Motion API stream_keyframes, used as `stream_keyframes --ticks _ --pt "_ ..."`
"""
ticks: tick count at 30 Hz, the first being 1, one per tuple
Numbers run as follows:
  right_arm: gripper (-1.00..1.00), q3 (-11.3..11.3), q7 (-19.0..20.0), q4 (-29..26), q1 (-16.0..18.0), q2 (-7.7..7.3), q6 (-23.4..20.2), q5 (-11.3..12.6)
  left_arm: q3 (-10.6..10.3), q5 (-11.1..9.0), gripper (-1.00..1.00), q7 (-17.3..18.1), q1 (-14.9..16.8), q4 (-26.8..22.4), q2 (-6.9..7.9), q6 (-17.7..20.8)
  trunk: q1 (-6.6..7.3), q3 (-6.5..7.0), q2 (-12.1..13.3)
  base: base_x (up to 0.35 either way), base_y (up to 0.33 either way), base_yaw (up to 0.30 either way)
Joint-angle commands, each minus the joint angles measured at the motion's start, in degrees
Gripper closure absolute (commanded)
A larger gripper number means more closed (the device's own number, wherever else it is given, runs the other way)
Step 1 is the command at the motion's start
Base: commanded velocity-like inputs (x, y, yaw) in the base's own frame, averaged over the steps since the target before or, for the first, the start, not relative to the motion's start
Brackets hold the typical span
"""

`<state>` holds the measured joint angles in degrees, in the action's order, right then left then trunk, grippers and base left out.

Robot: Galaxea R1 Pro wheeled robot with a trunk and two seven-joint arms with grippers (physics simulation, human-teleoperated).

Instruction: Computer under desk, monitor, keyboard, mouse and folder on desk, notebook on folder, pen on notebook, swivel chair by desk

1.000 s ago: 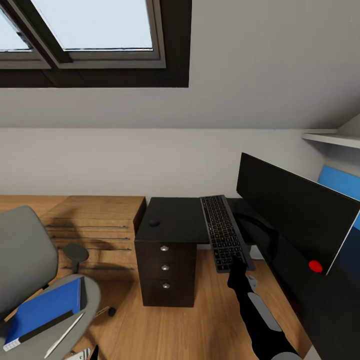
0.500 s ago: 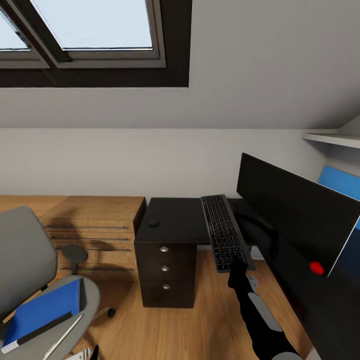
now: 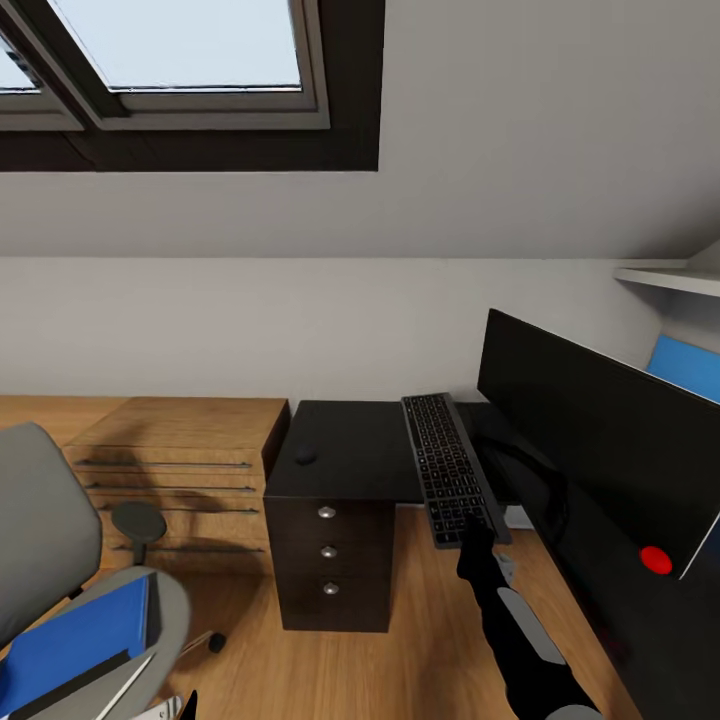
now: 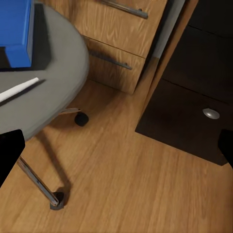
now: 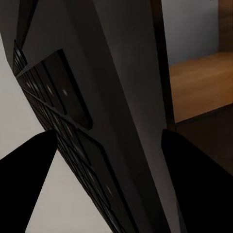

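The long dark keyboard (image 3: 448, 478) is held up above the black desk (image 3: 350, 450), its near end sticking out over the desk's edge. My right gripper (image 3: 478, 535) is shut on that near end; in the right wrist view the keyboard (image 5: 82, 97) runs between the two dark fingers (image 5: 29, 170). The monitor (image 3: 600, 430) stands to the keyboard's right, the mouse (image 3: 306, 455) to its left. The blue folder (image 3: 75, 640) and the pale pen (image 3: 125, 685) lie on the swivel chair (image 3: 50, 540). My left gripper (image 4: 116, 150) hangs open over the floor beside the chair. The computer is out of view.
The desk's drawer unit (image 3: 328, 560) with round silver knobs stands under the mouse. A light wooden dresser (image 3: 170, 470) sits against the wall left of the desk. Wood floor (image 4: 121, 184) lies between chair and drawers. A dark flat edge (image 4: 42, 34) shows beside the folder.
The whole head view has shifted a little, so the camera moved. My right gripper stays shut on the keyboard's near end. The keyboard has moved forward over the desk with my gripper; nothing else has moved.
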<state>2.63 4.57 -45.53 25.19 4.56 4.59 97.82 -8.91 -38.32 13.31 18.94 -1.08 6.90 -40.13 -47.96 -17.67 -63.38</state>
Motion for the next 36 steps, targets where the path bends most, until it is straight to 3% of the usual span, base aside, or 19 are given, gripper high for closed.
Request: stream_keyframes --ticks 1,10,36 --pt "1.0 0.0 0.4 0.1 0.0 -0.15 -0.2 0.6 -0.4 -0.6 -1.0 0.3 0.0 0.1 0.01 -0.1 0.0 -0.07 0.0 0.009 0.0 0.0" --pt "1.0 0.1 0.5 2.0 0.0 -0.57 -3.3 0.6 -0.4 -0.6 -1.0 0.3 0.0 0.1 -0.17 -0.1 0.0 -0.07 0.0 0.002 0.0 0.0" --pt "1.0 0.0 1.7 2.1 0.0 -0.78 -3.3 0.7 -0.4 -0.6 -1.0 0.3 0.0 0.1 -0.63 -0.1 0.0 -0.07 0.0 0.031 0.0 0.0"
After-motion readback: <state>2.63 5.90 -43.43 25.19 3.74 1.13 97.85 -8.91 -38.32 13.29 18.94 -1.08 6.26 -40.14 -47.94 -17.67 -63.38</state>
